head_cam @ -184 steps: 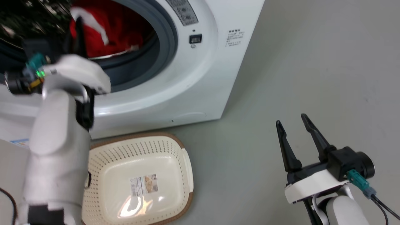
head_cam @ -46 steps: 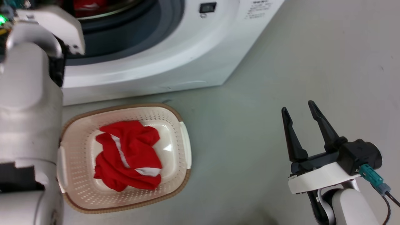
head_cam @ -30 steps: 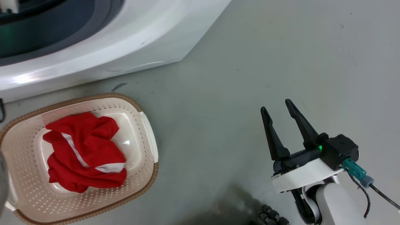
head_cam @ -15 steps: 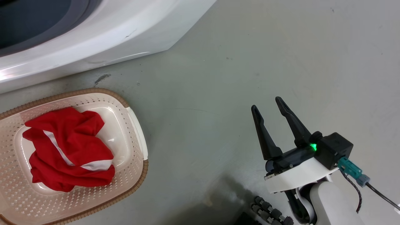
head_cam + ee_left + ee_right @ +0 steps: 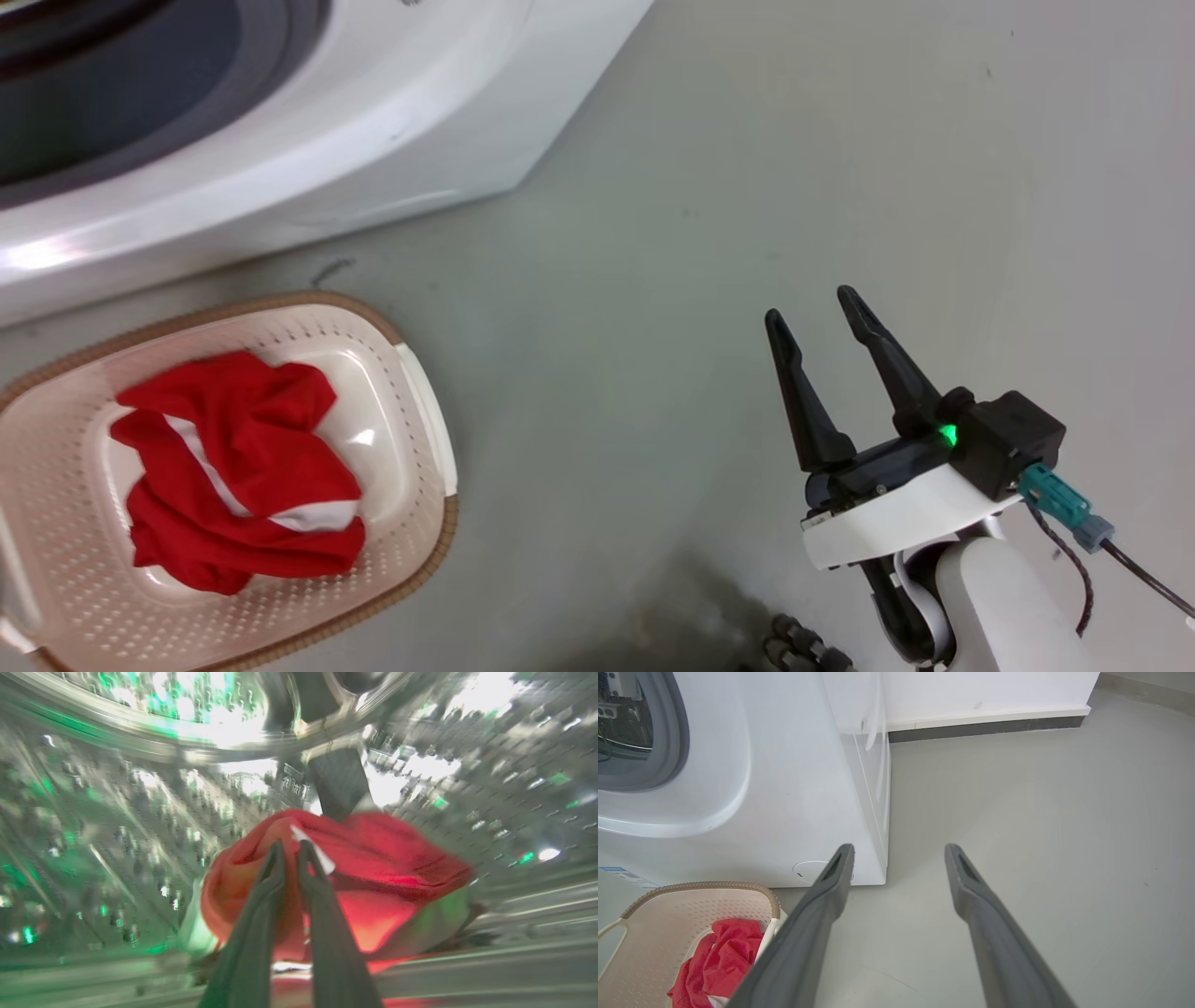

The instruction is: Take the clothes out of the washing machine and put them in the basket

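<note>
Blurrily, left gripper (image 5: 289,851) pinches red clothes (image 5: 373,858) in the drum (image 5: 117,812); right gripper (image 5: 811,304) gapes.

Open floor (image 5: 616,373) btwn basket (image 5: 308,301) & R claw (image 5: 809,305); washer (image 5: 373,121) just behind basket.

Laundry room: washing machine (image 5: 373,121), basket (image 5: 392,541)

No legible text. Blue-edged sticker (image 5: 626,876) low by washing machine (image 5: 784,788): print too small to read.
</note>
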Controlling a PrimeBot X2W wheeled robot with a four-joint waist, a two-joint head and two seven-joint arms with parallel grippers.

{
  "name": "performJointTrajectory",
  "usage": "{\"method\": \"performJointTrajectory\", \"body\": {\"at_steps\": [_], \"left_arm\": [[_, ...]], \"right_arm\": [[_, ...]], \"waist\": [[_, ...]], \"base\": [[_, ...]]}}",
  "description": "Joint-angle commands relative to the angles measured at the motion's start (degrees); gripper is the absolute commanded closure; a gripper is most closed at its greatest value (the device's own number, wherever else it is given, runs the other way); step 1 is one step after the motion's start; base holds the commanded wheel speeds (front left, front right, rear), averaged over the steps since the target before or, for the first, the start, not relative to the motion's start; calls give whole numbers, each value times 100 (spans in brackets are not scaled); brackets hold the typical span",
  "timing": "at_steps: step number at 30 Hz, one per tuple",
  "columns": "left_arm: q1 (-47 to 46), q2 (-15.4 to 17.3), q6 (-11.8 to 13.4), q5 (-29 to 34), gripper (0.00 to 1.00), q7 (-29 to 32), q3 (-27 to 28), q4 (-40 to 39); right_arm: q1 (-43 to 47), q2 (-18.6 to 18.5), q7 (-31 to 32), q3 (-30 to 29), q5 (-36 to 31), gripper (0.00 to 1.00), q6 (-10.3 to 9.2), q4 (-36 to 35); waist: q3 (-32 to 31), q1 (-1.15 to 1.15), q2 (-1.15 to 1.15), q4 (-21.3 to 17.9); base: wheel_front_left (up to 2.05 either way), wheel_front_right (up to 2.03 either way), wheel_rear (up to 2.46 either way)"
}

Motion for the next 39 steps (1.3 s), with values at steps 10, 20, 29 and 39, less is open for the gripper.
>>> {"method": "performJointTrajectory", "body": {"at_steps": [10, 20, 29, 39], "left_arm": [[1450, -504, 144, -424, 100, -2406, 135, -133], [2523, -1067, -69, -910, 100, -3236, 333, -99], [3895, -1448, -173, -1207, 100, -3250, 686, -1915], [5553, -1878, -50, -1160, 100, -3174, 608, -4262]], "right_arm": [[304, 4, -13, -324, -410, 0, -4, 120], [836, 0, 206, -482, -636, 0, -4, 52], [1258, 2, 496, -596, -726, 0, -4, -267], [1557, 3, 695, -637, -747, 0, -4, -537]], "waist": [[-1399, -1, 0, 584], [-2641, -1, 0, 997], [-3312, -1, 0, 1227], [-3551, -1, 0, 1420]], "base": [[0, 0, 0], [0, 0, 0], [0, 0, 0], [0, 0, 0]]}}
